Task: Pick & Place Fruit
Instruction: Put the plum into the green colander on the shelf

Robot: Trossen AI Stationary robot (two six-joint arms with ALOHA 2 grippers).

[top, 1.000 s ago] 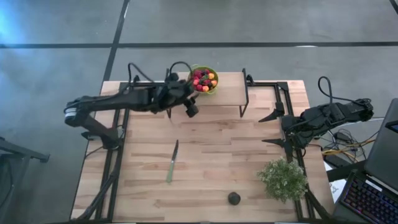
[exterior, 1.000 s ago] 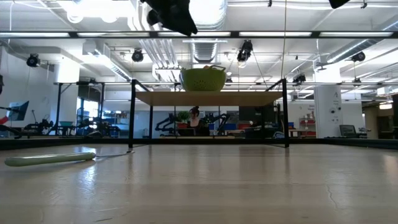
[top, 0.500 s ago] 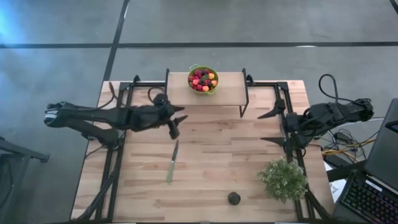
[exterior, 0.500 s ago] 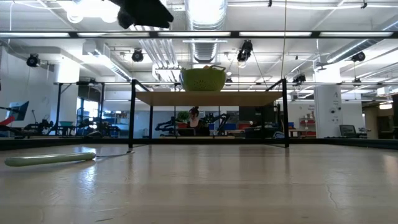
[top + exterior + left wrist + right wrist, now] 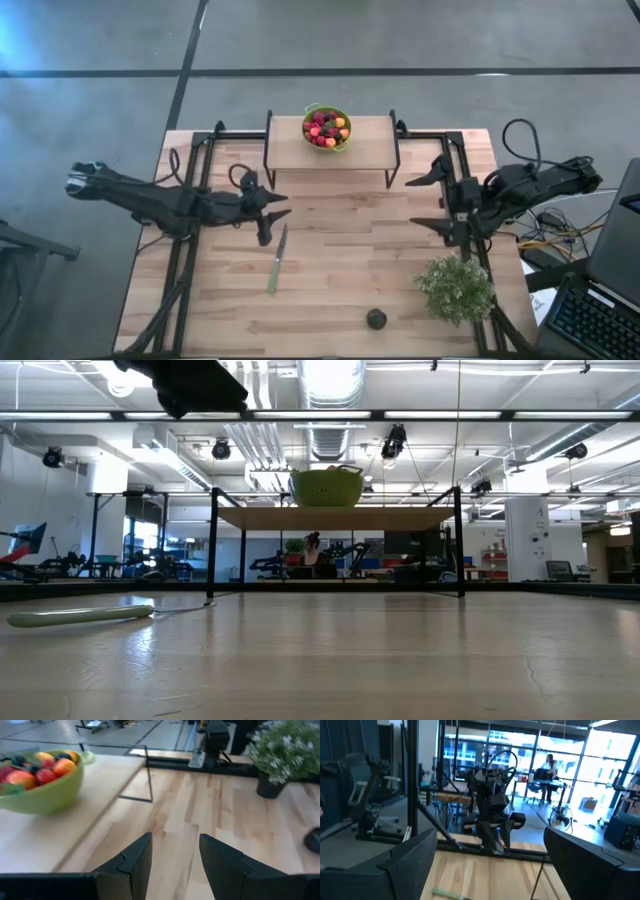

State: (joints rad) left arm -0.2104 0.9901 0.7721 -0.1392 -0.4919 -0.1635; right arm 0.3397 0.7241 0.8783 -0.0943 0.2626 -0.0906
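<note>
The left claw (image 5: 272, 211), spread and empty, hangs well above the table where the slim green-handled knife (image 5: 277, 260) lies, so at this height it is clear of the blade.

no text, label, brand, number or sign can be read anywhere in these views. the wooden table (image 5: 330, 250), the raised shelf (image 5: 370, 148) and the green bowl (image 5: 327, 129) carry no printing that shows. at the right edge of the high view a keyboard (image 5: 590, 320) has lit keys, but their legends are too small to make out. the room behind in the low view may hold signs, though none is legible.
</note>
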